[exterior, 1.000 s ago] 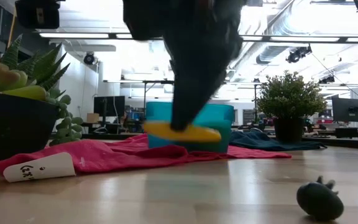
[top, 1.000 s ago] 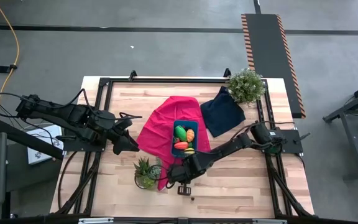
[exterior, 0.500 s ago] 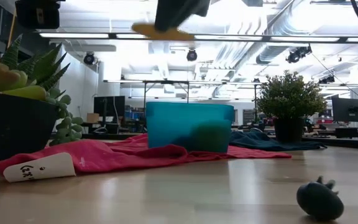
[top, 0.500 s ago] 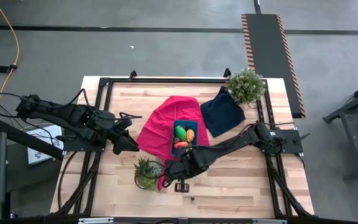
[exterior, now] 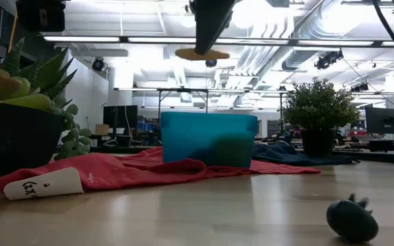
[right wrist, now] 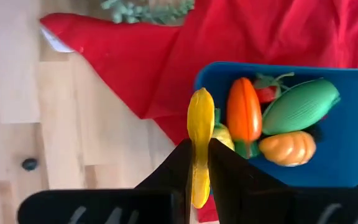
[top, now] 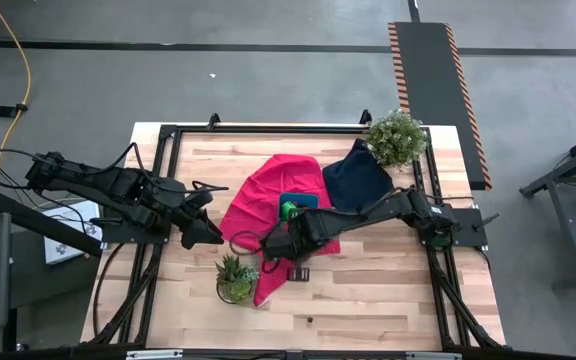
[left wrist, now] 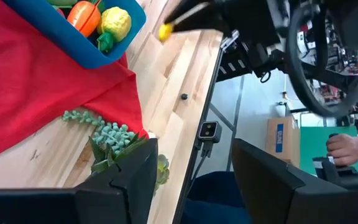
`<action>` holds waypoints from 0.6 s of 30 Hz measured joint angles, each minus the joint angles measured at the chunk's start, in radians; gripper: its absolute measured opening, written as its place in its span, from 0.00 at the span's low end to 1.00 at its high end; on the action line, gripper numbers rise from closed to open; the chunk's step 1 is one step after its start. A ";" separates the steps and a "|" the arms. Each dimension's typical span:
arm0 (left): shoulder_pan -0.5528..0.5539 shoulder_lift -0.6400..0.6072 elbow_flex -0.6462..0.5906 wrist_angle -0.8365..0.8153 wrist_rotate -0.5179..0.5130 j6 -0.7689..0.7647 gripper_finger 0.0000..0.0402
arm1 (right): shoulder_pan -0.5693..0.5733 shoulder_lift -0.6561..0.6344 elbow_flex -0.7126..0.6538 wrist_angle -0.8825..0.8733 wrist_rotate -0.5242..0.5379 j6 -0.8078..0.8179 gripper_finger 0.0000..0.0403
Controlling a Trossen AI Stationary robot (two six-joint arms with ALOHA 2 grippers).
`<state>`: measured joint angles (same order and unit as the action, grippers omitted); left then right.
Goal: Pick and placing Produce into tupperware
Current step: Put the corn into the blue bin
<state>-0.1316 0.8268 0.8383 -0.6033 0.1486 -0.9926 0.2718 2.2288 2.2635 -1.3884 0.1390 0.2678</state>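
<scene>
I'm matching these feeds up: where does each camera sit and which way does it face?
High: overhead, straight down; both arms, red cloth.
Low: table height, level; tupperware, banana held above.
Left wrist: past the left gripper towards the tub.
Right wrist: down past the right gripper, shut on the banana.
All four show the tupperware.

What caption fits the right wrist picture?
Right gripper holds a yellow banana above the blue tub of toy produce.

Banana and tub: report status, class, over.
Right gripper shut on the banana, raised over the tub. Left gripper idle beside the red cloth. Nothing blocking.
</scene>
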 joint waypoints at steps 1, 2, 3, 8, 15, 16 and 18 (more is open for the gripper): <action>0.000 0.000 0.000 -0.001 0.000 0.000 0.48 | -0.013 0.000 0.000 0.000 -0.001 -0.009 0.07; 0.000 0.000 0.000 -0.004 0.000 0.000 0.48 | -0.026 0.000 0.000 -0.001 -0.002 -0.019 0.07; 0.000 0.000 0.000 -0.008 0.000 0.000 0.48 | -0.042 0.000 0.000 -0.002 -0.008 -0.030 0.07; 0.000 0.000 0.000 -0.051 0.000 0.000 0.48 | -0.126 0.000 0.000 -0.003 -0.060 -0.088 0.07; 0.000 0.000 0.000 -0.072 0.000 0.027 0.48 | -0.246 0.000 -0.001 -0.002 -0.149 -0.163 0.07; 0.000 0.000 0.000 -0.072 0.001 0.037 0.48 | -0.261 0.000 -0.001 -0.001 -0.157 -0.170 0.07; 0.000 0.000 0.000 -0.072 0.001 0.047 0.48 | -0.286 0.000 -0.001 0.003 -0.174 -0.178 0.07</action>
<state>-0.1317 0.8268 0.8383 -0.6753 0.1492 -0.9461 -0.0140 2.2288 2.2623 -1.3851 -0.0347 0.0902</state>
